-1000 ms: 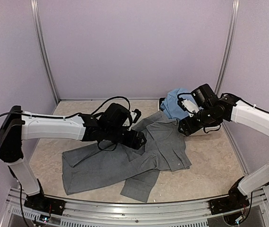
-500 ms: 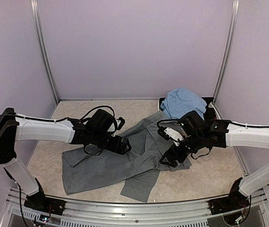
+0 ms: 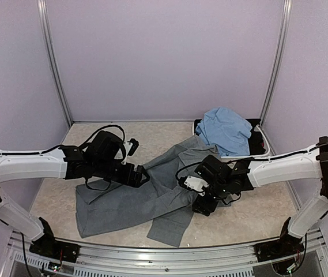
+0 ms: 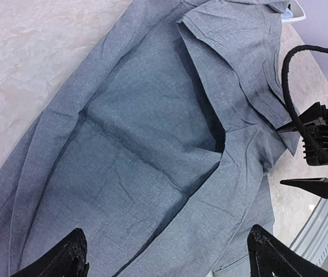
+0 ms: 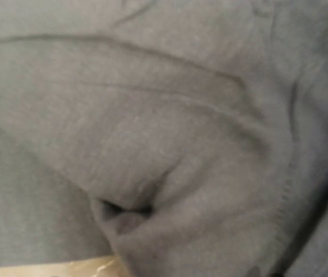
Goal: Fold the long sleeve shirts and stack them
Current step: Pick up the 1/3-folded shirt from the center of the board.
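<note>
The marbled beige table (image 3: 256, 210) carries a slate grey, wrinkled cloth button-up shirt (image 3: 152, 196), sprawled directly beneath the left claw (image 4: 168, 257), which is spread wide and empty. The shirt looks light and limp and would likely sag, so it is best pinched at a hem or shoulder seam. A crumpled light blue shirt (image 3: 224, 130) sits well beyond the right claw (image 4: 287, 154), which is parted and holds nothing at the grey hem.

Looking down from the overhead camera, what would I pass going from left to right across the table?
Left arm's black fingers, right arm's black fingers, crumpled light blue cloth shirt. The slate grey cloth shirt spreads under both sets of fingers.
</note>
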{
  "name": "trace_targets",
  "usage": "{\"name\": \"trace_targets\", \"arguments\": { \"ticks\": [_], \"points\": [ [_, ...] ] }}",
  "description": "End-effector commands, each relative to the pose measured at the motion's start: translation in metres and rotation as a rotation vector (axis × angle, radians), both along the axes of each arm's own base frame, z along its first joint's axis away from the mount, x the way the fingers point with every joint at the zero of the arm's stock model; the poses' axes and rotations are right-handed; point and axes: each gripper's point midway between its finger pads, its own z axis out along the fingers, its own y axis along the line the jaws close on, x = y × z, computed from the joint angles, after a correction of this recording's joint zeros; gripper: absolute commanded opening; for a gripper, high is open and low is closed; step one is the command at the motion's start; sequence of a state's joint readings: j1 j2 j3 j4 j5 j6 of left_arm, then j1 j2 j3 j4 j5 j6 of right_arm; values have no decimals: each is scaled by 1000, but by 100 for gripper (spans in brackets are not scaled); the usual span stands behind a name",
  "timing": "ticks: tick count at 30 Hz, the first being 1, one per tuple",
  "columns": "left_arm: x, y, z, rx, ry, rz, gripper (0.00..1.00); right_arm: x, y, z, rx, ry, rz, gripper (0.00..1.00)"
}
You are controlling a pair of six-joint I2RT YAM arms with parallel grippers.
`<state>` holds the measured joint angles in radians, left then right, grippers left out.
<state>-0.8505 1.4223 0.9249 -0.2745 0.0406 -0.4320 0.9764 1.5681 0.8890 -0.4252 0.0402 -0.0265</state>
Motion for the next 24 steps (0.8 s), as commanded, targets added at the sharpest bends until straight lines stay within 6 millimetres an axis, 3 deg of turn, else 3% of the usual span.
{"name": "trace_targets", "arguments": {
  "ticks": [1,5,9,16,22,24],
  "points": [
    [-6,20,-15,54,42,50,91,2,9,-11,-54,-50,46,70],
    [-15,31,-21,70,81,79,92,7,10,-26,-108,-54,42,62],
    [-33,36,-26,129,106,90,92,12,13,-28,-114,-71,34,47],
    [-59,46,-47,276,123,80,94,16,12,-21,-130,-96,34,3],
    [-66,52,-46,308,123,72,95,9,10,-7,-110,-84,42,0],
    [-69,52,-48,312,124,63,95,8,7,-4,-112,-87,41,3]
  ]
}}
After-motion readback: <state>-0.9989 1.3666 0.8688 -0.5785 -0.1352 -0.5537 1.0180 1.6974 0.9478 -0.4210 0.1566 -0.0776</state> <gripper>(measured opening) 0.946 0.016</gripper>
